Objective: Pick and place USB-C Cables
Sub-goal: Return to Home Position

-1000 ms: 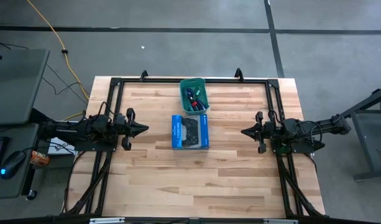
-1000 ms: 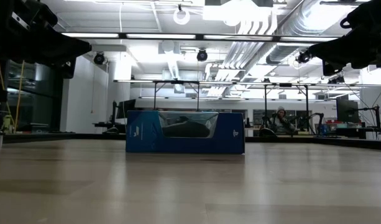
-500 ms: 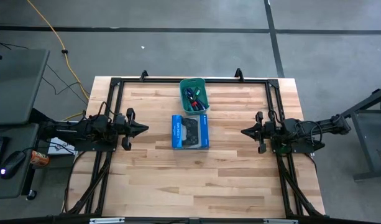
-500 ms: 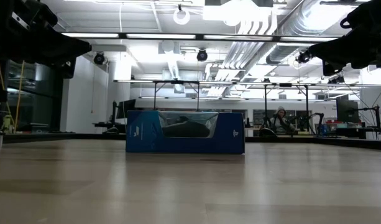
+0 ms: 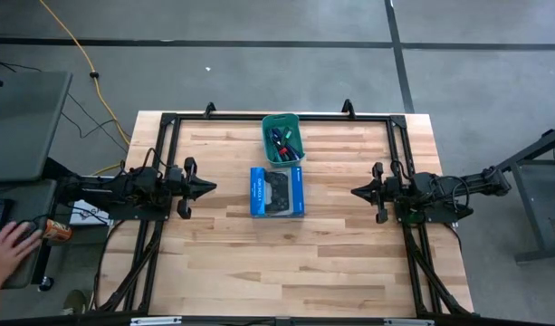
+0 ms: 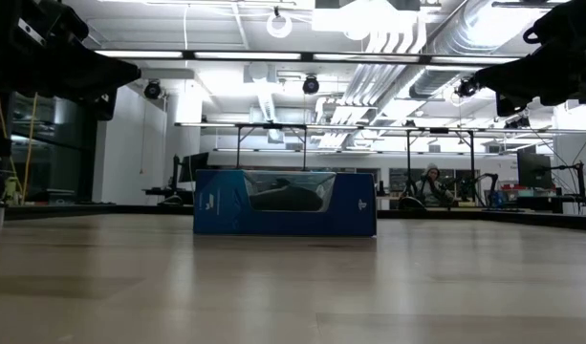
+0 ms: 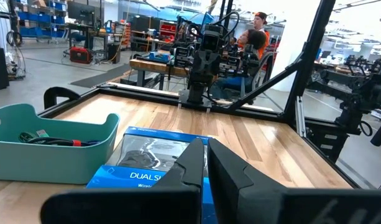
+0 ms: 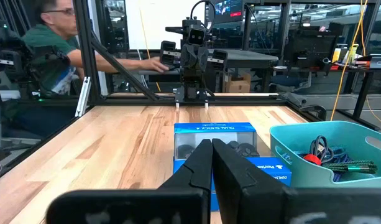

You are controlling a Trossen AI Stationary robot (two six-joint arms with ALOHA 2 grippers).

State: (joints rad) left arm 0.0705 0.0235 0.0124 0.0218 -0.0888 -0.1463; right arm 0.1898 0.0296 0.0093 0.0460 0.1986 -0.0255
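While the left hand [image 5: 205, 187] and right hand [image 5: 357, 191] hang clenched over opposite worktop [image 5: 223, 263] sides, the USB-C cables [image 5: 283, 141] lie in the teal bin [image 5: 267, 127]. A blue controller box [image 5: 277, 192] sits beside it.

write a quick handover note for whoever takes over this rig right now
Left gripper: shut, empty, raised over the left side of the table, pointing toward the middle.
Right gripper: shut, empty, mirrored on the right side.
USB-C cables: bundled inside the teal bin, centred near the table's far edge. The count can't be read. None shows on the wood outside it.
Blue controller box: right beside the bin, on its near side, clear of both arms.
Done: cables binned, as far as can be seen.
Left: probably only confirming both arms are at home.
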